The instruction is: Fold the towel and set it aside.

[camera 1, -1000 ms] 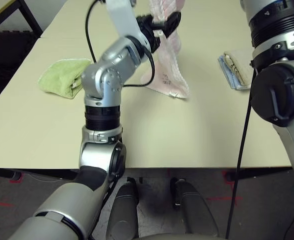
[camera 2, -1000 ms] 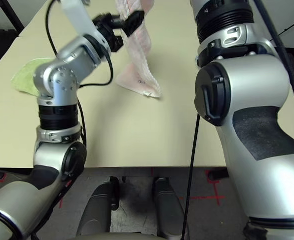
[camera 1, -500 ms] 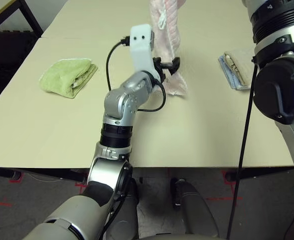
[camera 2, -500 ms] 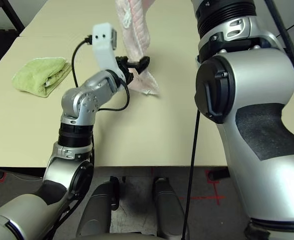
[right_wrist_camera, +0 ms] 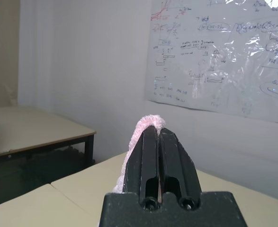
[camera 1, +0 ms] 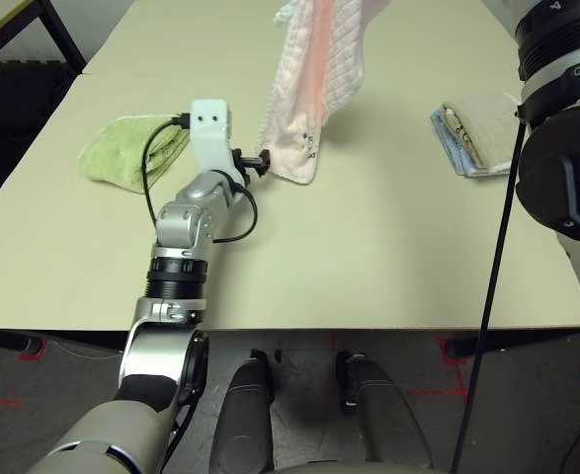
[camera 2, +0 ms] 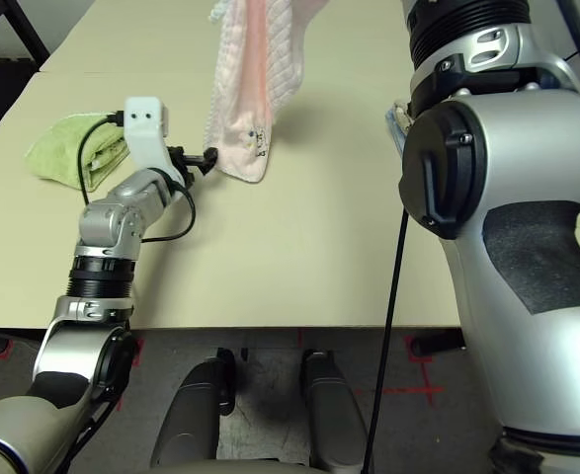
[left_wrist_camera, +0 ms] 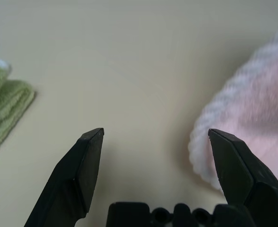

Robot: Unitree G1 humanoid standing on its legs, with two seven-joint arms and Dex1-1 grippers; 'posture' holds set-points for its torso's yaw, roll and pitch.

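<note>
A: Where's the towel (camera 1: 304, 94)?

B: Hanging over the table (camera 1: 369, 247), pink cloth dropping from the top edge of the head view at 12 o'clock. Lower corner with the small dark print sits just above the tabletop; can't tell if it touches.

A: Right gripper (right_wrist_camera: 158, 142)?

B: Fingers pressed together, pinching a fold of the pink terry that pokes out past the tips. Raised high, wall and whiteboard (right_wrist_camera: 224, 52) behind it.

A: Left gripper (left_wrist_camera: 155, 156)?

B: Fingers spread wide, nothing between them. Low over the table, just beside the towel's lower corner, at its 9 o'clock. Scalloped edge is next to one finger (left_wrist_camera: 233, 163), not gripped.

A: Other stuff?

B: Green folded towel (camera 1: 131, 148) at 9 o'clock of the left gripper. Beige-and-blue folded towels (camera 1: 472, 133) at 3 o'clock, well apart from the pink one.
</note>
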